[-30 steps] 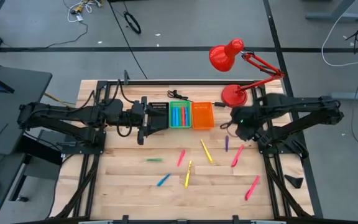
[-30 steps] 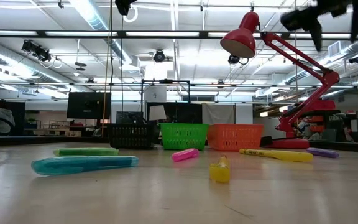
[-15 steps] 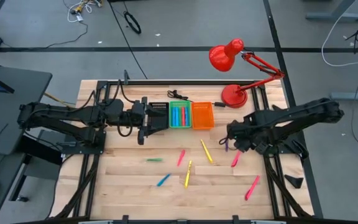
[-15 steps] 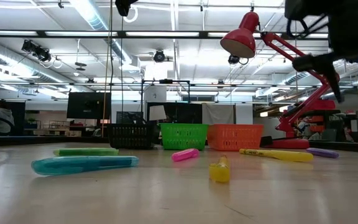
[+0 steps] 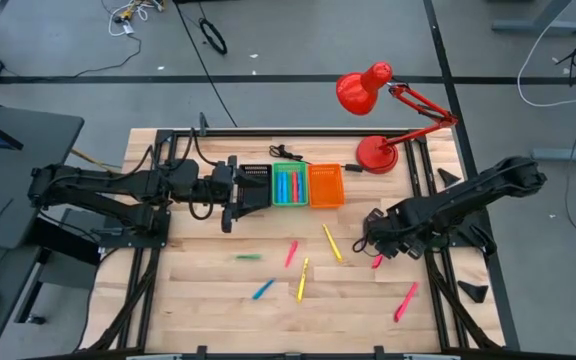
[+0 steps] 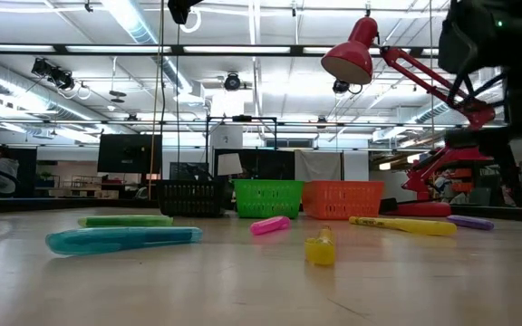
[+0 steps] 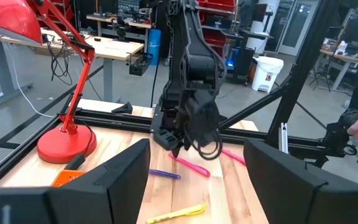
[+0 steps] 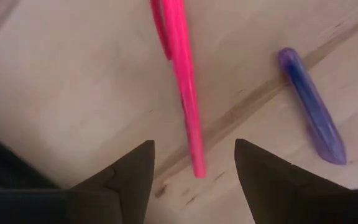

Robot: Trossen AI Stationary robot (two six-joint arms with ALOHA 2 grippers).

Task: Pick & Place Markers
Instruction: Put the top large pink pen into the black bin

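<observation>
Right gripper (image 8: 191, 177): low over the table's right side, fingers spread wide, empty, a pink marker (image 8: 183, 87) lined up in the gap between them but not yet touched.
Purple marker (image 8: 312, 107): lying just beside the pink one, apart from it, outside the fingers.
Left gripper (image 7: 194, 186): parked above the black bin (image 5: 254, 184) at the back of the table, fingers apart, nothing in them; this arm is waiting.
Green bin (image 5: 289, 186): a few markers already lie inside, blue and pink as far as I can tell, so part of the job is done.
Orange bin (image 5: 326, 186): looks to have nothing in it from above.
Loose markers: plenty left on the boards. A green one (image 5: 248, 257), a blue one (image 5: 262, 290), two yellow (image 5: 303, 279) (image 5: 332, 243), a pink one mid-table (image 5: 291, 253), another pink near the front right (image 5: 405, 301).
Progress: early to middle, I'd say; more markers are out than in.
Step in hand: the right arm looks set to close on the pink marker; a grasp comes before any carry to the bins.
</observation>
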